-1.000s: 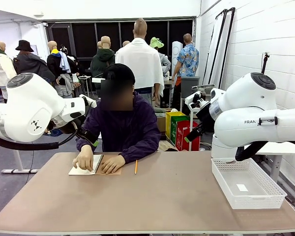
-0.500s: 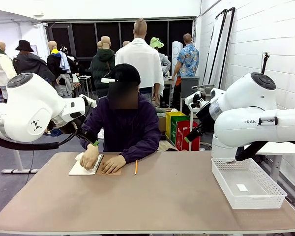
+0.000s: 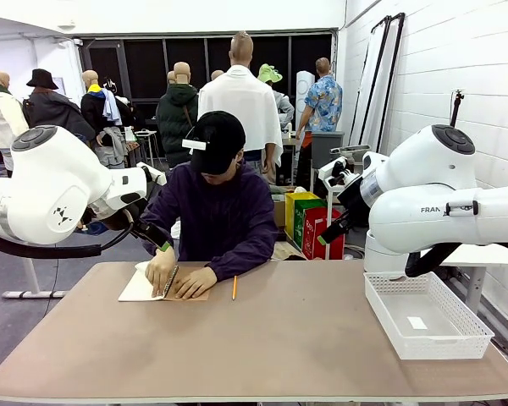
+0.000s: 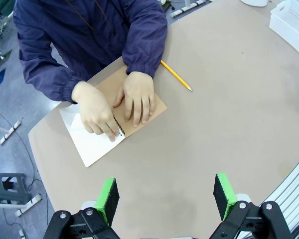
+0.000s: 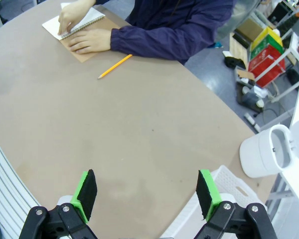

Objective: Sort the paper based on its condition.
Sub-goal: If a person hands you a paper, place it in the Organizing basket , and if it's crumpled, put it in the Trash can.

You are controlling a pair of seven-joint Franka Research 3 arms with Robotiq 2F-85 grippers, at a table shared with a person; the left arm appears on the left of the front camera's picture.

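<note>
Paper (image 4: pixel 89 147) lies at the far left of the table (image 3: pixel 279 347), a thin white sheet in the open notebook (image 4: pixel 157 107), whose brown cardboard cover is folded flat beside it, with black spiral wire between the two. My left gripper (image 4: pixel 164 196) hangs above the smooth tan top, green pads wide apart with nothing between them. The person's right hand (image 3: pixel 160 269) is curled on the sheet, fingertips bunched at the wire; I cannot tell whether they pinch the page. The left hand (image 3: pixel 195 282) lies flat on the cover, fingers together. Just right of it lies a thin yellow pencil (image 3: pixel 234 288). At the far right the rectangular white lattice plastic basket (image 3: pixel 444 345) holds one small white patch on its floor; I cannot tell what it is. My right gripper (image 5: pixel 147 195) stands just as wide, empty
</note>
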